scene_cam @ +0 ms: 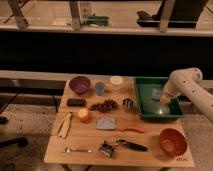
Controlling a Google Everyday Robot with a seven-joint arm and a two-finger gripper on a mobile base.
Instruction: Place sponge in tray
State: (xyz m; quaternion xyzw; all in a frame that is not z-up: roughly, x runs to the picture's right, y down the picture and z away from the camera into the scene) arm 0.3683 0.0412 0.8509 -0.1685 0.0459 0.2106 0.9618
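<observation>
- One purple bowl (pixel 78 84), one blue cup (pixel 100 88) and one white cup (pixel 116 81) stand along the surface's (pixel 90 136) upper edge.
- One green tray (pixel 142 113) sits right of middle.
- One gripper (pixel 163 96) hangs inside the tray.
- There is some yellow at its tip; whether anything is gripped, I cannot tell.

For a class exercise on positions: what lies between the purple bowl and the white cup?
The blue cup, seen in the camera view; the claw hangs over the green tray.

Green tray (pixel 146 100) beneath the cream-white hand (pixel 164 98); purple bowl (pixel 80 84), red-orange bowl (pixel 173 141), blue cup (pixel 100 88), dark red grapes (pixel 104 105), black block (pixel 76 102), light tan table (pixel 85 138).
</observation>
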